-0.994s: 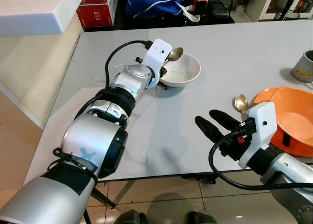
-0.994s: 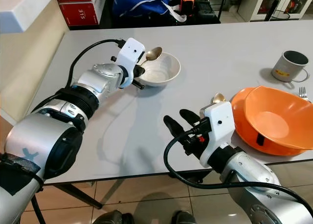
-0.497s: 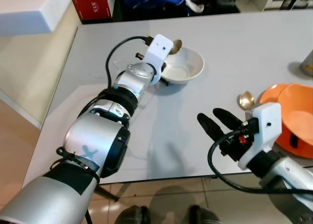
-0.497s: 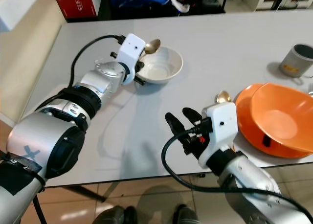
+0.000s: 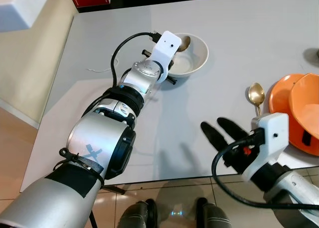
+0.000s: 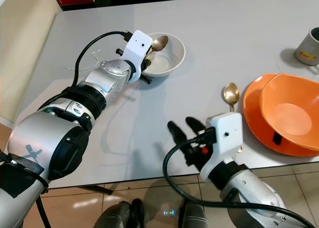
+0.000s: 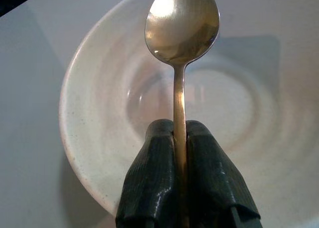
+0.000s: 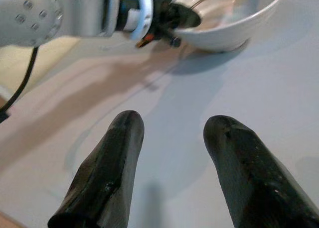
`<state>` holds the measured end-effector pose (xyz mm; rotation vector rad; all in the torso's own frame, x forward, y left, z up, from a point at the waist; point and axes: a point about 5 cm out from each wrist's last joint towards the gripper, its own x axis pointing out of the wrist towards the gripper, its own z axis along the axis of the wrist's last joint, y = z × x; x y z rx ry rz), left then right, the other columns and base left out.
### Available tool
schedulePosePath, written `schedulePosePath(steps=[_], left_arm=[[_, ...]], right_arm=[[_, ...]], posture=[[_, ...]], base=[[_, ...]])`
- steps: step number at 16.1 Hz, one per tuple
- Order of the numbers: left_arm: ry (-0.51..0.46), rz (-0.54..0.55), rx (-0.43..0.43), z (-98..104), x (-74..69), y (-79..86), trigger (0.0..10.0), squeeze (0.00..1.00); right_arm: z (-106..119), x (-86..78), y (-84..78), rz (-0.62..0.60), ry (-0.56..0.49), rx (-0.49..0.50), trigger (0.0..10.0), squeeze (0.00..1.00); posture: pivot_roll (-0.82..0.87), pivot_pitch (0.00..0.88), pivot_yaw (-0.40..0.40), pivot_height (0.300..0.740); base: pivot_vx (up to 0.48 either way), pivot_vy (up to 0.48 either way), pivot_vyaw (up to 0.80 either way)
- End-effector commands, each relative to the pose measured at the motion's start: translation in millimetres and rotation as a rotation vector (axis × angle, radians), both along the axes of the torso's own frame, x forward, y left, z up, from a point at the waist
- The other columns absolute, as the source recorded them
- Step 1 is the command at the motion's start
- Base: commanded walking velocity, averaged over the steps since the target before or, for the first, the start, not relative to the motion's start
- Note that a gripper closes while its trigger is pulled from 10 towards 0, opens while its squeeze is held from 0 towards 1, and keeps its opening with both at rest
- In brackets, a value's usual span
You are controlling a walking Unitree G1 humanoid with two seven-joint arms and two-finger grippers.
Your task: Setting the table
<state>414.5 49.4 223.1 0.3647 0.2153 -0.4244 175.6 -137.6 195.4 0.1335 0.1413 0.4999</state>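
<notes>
Silver arms, black cables, white wrist housings, black ribbed tool [image 7: 182, 188] fingers

A glossy golden metal spoon [image 7: 181, 39] hangs over a smooth, faintly speckled white ceramic bowl [image 7: 94, 103].

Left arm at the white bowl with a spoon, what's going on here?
The left gripper has its jaws shut on a gold spoon, holding it over the white bowl on the grey table. The right gripper hovers above bare tabletop near the table's front edge, jaws open and holding nothing. A second gold spoon lies on the table beside an orange bowl stacked on an orange plate.
</notes>
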Motion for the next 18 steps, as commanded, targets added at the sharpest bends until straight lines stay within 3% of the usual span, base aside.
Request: schedulePosePath(steps=[1,2,4,12,13,16,18], left_arm=[[0.003,0.016,0.005,1.5,1.3,4.6,10.0,0.0],[0.007,0.016,0.002,0.8,1.2,4.9,10.0,0.08],[0.015,0.009,-0.003,-0.4,0.7,3.9,10.0,1.0],[-0.005,-0.007,-0.012,7.5,1.1,-1.2,10.0,1.0],[-0.019,-0.016,-0.004,12.1,1.8,-1.4,10.0,0.0],[-0.028,-0.043,0.002,20.3,2.4,-2.6,10.0,0.0],[-0.012,-0.102,0.083,21.2,1.4,-3.4,10.0,0.0]], right_arm=[[3.4,-8.7,7.3,0.063,-0.001,0.006,10.0,0.0],[3.2,-10.3,7.7,0.07,0.003,0.001,10.0,0.0],[3.0,-11.2,6.8,0.066,0.006,-0.002,10.0,0.0],[4.9,-8.0,4.2,0.057,-0.005,-0.012,10.0,0.0],[5.6,-5.7,2.6,0.06,-0.011,-0.019,10.0,0.0],[6.2,-1.9,0.9,0.087,-0.016,-0.033,10.0,0.0],[5.7,1.9,-0.7,0.119,-0.014,-0.055,10.0,0.0]], posture=[[-0.17,0.239,0.129,0.74],[-0.18,0.234,0.132,0.74],[-0.18,0.229,0.135,0.74],[-0.19,0.209,0.14,0.74],[-0.18,0.201,0.137,0.74],[-0.17,0.183,0.125,0.74],[-0.16,0.172,0.117,0.74]], base=[[0.0,0.0,0.0],[0.0,0.0,0.0],[0.0,0.0,0.0],[0.0,0.0,0.0],[0.0,0.0,0.0],[0.0,0.0,0.0],[0.0,0.0,0.0]])
